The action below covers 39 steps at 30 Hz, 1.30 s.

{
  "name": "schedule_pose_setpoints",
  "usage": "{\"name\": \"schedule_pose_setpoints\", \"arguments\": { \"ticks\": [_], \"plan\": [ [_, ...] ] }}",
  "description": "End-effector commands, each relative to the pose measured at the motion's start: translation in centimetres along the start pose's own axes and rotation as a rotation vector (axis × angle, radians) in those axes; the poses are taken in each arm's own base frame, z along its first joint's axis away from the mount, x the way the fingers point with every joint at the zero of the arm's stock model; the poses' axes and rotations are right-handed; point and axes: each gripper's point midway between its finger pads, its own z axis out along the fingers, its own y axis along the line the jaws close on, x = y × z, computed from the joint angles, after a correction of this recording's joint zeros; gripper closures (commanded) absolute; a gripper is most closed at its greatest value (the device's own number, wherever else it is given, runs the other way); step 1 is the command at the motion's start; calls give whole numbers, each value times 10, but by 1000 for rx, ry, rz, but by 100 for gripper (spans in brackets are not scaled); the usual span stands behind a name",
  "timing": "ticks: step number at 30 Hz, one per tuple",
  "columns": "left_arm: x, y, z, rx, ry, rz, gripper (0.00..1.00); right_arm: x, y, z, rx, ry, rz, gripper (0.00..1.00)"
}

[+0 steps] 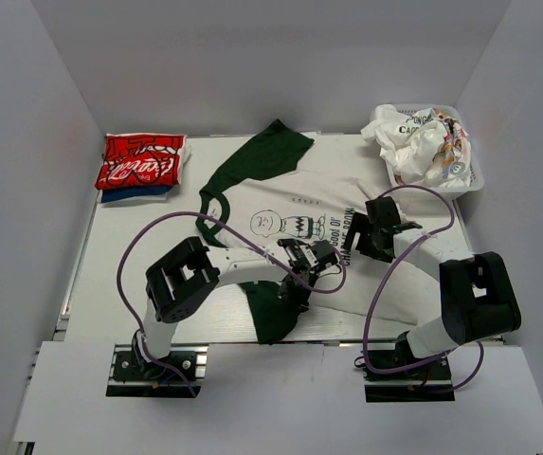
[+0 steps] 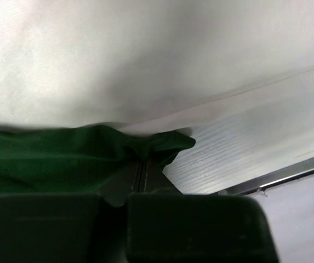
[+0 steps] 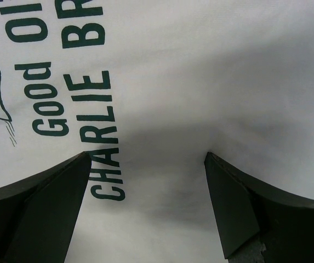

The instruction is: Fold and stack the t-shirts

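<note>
Closest to my left lens, my left gripper (image 2: 140, 176) was pressed together on a bunched fold of the dark green sleeve (image 2: 47, 159), the one at the near edge of the Charlie Brown tee (image 1: 295, 204). Left of that tee sat the folded red Coca-Cola tee (image 1: 140, 161). The Charlie Brown tee itself lay spread flat on the table (image 1: 129, 284), print up. I judged it light, limp and easy to drag. A pinch at a hem or sleeve corner would lift it cleanly, while a grab mid-panel would only bunch it. Over its lettering, right of the sleeve, my right gripper (image 3: 147, 159) hung with jaws spread wide, holding nothing. Right of the tee, crumpled tees (image 1: 413, 142) filled the white basket (image 1: 477, 182).
</note>
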Motion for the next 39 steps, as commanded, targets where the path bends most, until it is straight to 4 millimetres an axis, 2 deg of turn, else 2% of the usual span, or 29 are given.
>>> {"name": "schedule_pose_setpoints", "arguments": {
  "ticks": [1, 5, 6, 8, 9, 10, 11, 12, 13, 16, 17, 18, 20, 21, 22, 23, 25, 26, 30, 35, 39],
  "plan": [
    [9, 13, 10, -84, 14, -10, 100, 2, -4, 0, 6, -1, 8, 10],
    [-5, 7, -17, -46, -74, -33, 100, 3, -6, 1, 10, 2, 5, 10],
    [-7, 5, -32, -14, -115, -36, 100, 2, -6, 0, 9, -1, 2, 10],
    [-11, 5, -49, 17, -170, -61, 100, 2, -6, 0, 12, -2, 3, 10],
    [-8, 13, -50, 24, -186, -75, 100, 2, -6, -1, 11, -4, -1, 10],
    [-12, 14, -72, 69, -244, -106, 100, 2, -6, -1, 12, -7, 1, 10],
    [-10, 17, -79, 81, -274, -146, 100, 2, -7, -2, 12, -7, 2, 10],
    [0, 31, -75, 58, -277, -177, 100, 2, -6, -1, 10, -7, 2, 10],
    [7, 38, -85, 73, -312, -214, 100, 2, -6, -2, 12, -7, 1, 10],
    [21, 54, -94, 77, -356, -301, 100, 2, -6, -1, 12, -7, 1, 10],
    [33, 71, -97, 47, -378, -344, 100, 2, -6, 0, 11, -2, -1, 10],
    [40, 79, -98, 37, -385, -434, 100, 2, -7, 0, 17, -1, 0, 10],
    [68, 107, -93, -48, -365, -516, 100, 2, -7, 1, 17, 0, 1, 10],
    [73, 109, -103, -11, -386, -595, 100, 2, -8, 1, 19, 3, 1, 10],
    [81, 114, -104, -10, -383, -627, 100, 2, -7, 1, 21, 3, 1, 10],
    [98, 127, -99, -51, -359, -665, 100, 2, -7, 1, 21, 2, 1, 10],
    [112, 132, -98, -38, -342, -765, 100, 2, -8, 2, 27, 0, 1, 10],
    [130, 141, -96, -54, -310, -807, 100, 2, -9, 2, 30, 2, 1, 10],
    [166, 163, -94, -128, -252, -1006, 100, 6, -13, 6, 50, 19, 7, 10],
    [172, 164, -99, -112, -242, -1187, 100, 5, -15, 7, 63, 25, 11, 10],
    [181, 162, -101, -197, -166, -1190, 100, 3, -16, 5, 70, 19, 15, 10]
  ]
}}
